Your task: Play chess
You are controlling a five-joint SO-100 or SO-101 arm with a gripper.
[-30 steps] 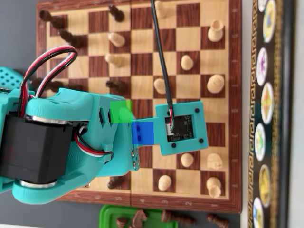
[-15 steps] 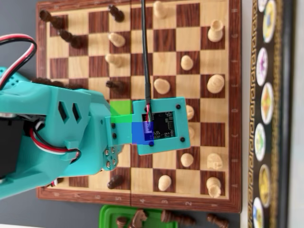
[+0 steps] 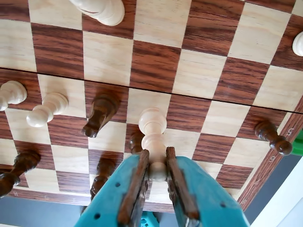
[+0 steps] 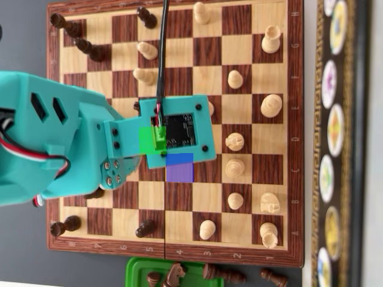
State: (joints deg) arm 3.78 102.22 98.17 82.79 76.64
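Chessboard (image 4: 257, 89), wooden, grey table (image 4: 24, 36) beneath

Chessboard (image 4: 294, 119) border has small rank/file marks, too blurry to read; no other legible txt.

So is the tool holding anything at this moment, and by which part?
Yes: the tool is shut on a light chess piece, gripping its upper part near the head, with the rounded base sticking out beyond the fingertips.

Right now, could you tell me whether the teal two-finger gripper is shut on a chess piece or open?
Shut: in the wrist view the teal gripper pinches a light wooden pawn between both fingers.
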